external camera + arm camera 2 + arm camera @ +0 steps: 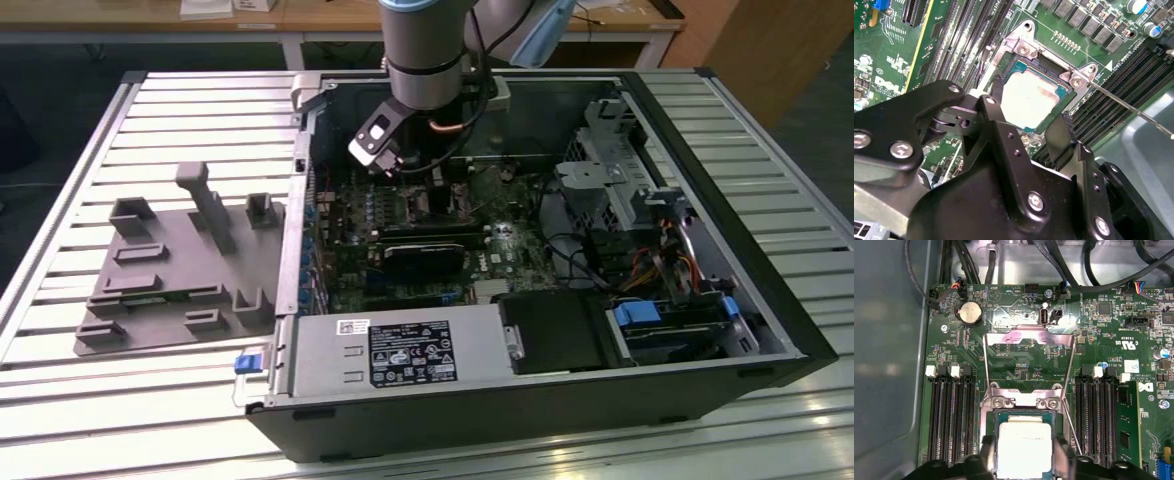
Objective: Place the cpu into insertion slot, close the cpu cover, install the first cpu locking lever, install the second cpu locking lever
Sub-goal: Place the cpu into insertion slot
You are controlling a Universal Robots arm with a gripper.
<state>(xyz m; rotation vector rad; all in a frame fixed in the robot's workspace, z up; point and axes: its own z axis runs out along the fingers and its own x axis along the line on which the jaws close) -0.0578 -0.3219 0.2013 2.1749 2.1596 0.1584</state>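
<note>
The cpu [1023,449] [1030,98], a flat square chip with a pale silver top, lies level in the insertion slot [1024,412] on the green motherboard. My gripper [1025,460] [1026,117] [430,188] is right over it, and its black fingers [988,460] [999,120] stand open at two opposite edges of the chip. The cpu cover [1029,337], a thin silvery frame with a large window, stands swung back from the socket. One thin wire locking lever [1126,106] [1072,432] sticks out beside the socket, unlatched.
Black memory slots [949,415] [1096,415] flank the socket. Cables [1004,255] run along the case wall beyond the board. In the exterior view the open computer case [787,330] lies on a slatted table, with a grey fixture tray [174,270] at the exterior view's left.
</note>
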